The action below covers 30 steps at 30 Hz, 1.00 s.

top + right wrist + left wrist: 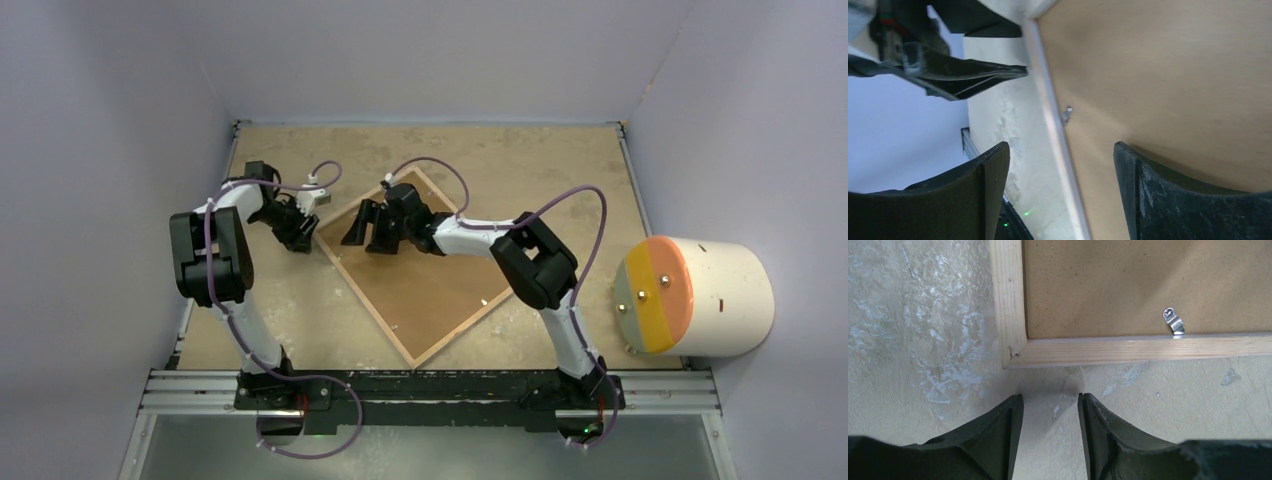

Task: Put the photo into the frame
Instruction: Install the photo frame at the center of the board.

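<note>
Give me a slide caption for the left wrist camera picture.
Left gripper, open, just short of a wooden corner of the frame, with brown backing board and metal clip inside.

Even, soft overhead light, faint shadows — right wrist view blurred (left wrist sharp).

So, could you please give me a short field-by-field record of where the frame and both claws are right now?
frame: flat on the table, wood face up, turned like a diamond
backing board: brown, inside the frame; a metal clip near one corner
photo: not in view
left claw: open, empty, just off the frame's left corner, not touching
right claw: open, empty, over the board by the upper-left rail
</note>
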Each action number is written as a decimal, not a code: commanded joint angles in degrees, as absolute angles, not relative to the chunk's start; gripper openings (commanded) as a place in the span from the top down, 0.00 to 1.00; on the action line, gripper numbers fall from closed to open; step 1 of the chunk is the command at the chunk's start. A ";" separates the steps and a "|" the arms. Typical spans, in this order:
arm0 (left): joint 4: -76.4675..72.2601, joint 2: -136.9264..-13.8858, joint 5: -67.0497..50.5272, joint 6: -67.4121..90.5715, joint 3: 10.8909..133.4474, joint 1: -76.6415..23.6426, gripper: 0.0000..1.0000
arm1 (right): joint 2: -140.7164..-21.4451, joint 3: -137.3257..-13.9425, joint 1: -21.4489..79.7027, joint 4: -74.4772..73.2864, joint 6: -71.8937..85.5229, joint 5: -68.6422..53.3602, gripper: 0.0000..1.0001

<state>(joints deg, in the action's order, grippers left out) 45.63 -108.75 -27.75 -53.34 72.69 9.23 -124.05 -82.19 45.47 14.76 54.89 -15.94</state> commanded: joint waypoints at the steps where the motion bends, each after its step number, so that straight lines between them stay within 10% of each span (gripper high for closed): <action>1: 43.92 -107.85 -29.61 -52.96 71.43 9.18 0.52 | -124.88 -87.92 47.18 15.55 56.99 -17.33 0.23; 30: 43.55 -108.86 -31.54 -54.25 71.09 9.32 0.52 | -135.44 -96.92 51.45 12.76 62.93 -20.41 0.31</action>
